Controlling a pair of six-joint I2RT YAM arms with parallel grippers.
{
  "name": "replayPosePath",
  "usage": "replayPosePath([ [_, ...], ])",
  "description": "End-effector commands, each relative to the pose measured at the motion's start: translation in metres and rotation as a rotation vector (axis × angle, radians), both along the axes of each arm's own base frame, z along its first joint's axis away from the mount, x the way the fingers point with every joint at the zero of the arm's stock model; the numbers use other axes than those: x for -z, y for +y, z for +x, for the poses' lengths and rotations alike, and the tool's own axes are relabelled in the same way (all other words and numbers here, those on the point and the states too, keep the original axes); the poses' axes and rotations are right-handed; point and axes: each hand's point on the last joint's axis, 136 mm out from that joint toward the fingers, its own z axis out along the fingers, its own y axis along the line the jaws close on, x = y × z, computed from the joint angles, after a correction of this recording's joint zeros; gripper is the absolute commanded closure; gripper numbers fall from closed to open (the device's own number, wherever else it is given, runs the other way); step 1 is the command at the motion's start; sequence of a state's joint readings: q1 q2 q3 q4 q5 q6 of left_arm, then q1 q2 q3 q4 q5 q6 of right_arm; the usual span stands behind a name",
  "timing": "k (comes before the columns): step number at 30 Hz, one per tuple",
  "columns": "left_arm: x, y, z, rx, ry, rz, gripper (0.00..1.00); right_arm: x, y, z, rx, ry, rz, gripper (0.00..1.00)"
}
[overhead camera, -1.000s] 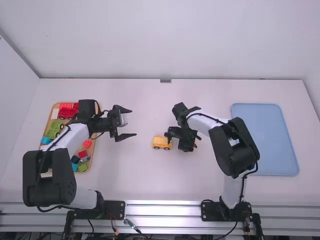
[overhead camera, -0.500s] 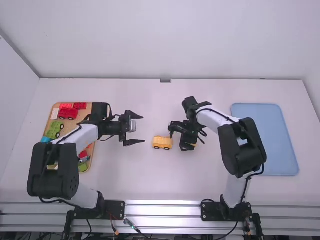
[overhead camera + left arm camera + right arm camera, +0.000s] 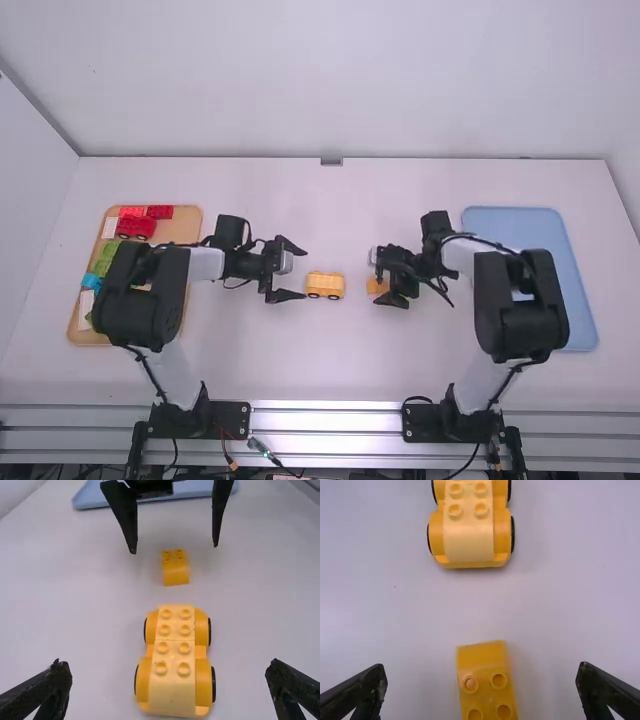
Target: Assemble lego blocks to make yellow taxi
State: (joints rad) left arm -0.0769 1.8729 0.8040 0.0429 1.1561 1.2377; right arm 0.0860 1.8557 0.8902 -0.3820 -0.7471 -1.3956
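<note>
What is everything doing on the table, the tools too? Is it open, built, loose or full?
Left tool: open, holding nothing.
Right tool: open, over the loose block.
Yellow car: partly built, on its wheels.
Loose yellow block: studs up, not joined to the car.
Brown tray: holding colored blocks.
Blue tray: lying flat.

Yeah, no luck here tbh: no texts, labels, brands, numbers or signs can be read in any view.
</note>
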Motion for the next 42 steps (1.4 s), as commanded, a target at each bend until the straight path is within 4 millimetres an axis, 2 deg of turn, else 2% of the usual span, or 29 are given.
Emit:
replayPosePath([
  [1,-0.002,-0.005,-0.008,0.025,0.041,-0.057,0.01,-0.007,0.005,-0.007,-0.030,-0.045,0.104,0.01],
  [12,0.000,-0.006,-0.008,0.015,0.075,-0.058,0.01,0.008,0.003,-0.004,0.002,-0.144,0.126,0.01],
  [17,0.001,-0.013,-0.011,0.033,0.079,-0.056,0.01,0.009,0.000,-0.003,0.012,-0.139,0.126,0.01],
  [24,0.000,-0.027,-0.019,0.078,0.071,-0.053,0.01,0.017,-0.010,0.009,0.050,-0.084,0.169,0.01],
  [31,0.001,-0.028,-0.020,0.082,0.074,-0.053,0.01,0.014,-0.015,0.008,0.014,-0.087,0.237,0.00],
  [42,0.001,-0.027,-0.020,0.079,0.075,-0.052,0.01,0.028,-0.013,0.015,0.018,-0.021,0.240,0.18],
])
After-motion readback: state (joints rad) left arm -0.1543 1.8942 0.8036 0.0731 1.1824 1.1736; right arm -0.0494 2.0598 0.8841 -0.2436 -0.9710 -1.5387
